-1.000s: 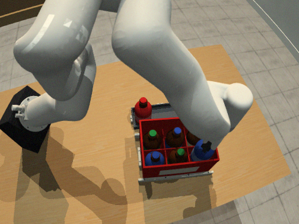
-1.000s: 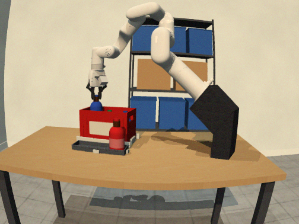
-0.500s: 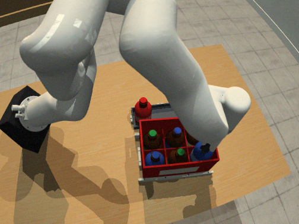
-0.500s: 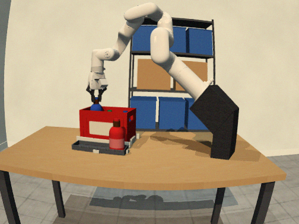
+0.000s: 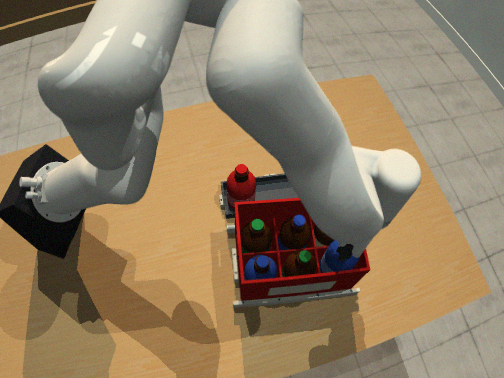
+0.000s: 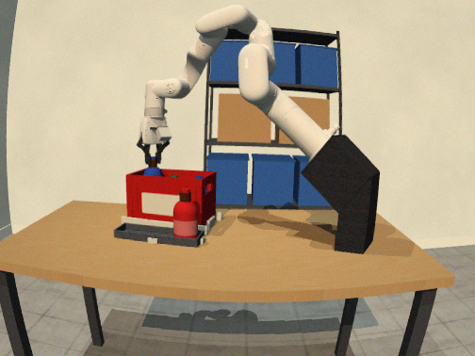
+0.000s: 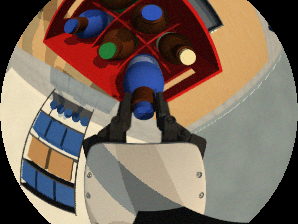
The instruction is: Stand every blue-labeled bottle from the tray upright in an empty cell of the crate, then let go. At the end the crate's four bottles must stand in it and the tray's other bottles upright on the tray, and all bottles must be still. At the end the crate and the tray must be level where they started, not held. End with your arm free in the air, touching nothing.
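On the bench (image 5: 190, 145) (image 6: 226, 264), a red bottle (image 5: 241, 187) (image 6: 186, 218) stands upright on the tray (image 5: 270, 186) (image 6: 137, 234). The red crate (image 5: 300, 282) (image 6: 165, 200) (image 7: 75, 57) sits below the end effector (image 6: 154, 159) (image 7: 143, 99) — which grips a blue bottle (image 5: 336, 257) (image 6: 154, 171) (image 7: 143, 75) by its neck, its body partly down in a corner cell.

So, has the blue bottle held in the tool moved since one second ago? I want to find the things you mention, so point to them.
Yes, down: in the exterior view the blue bottle (image 5: 330, 259) (image 6: 154, 172) (image 7: 144, 80) now shows less of its body above the rim of the red crate (image 5: 255, 290) (image 6: 134, 198) (image 7: 75, 57).
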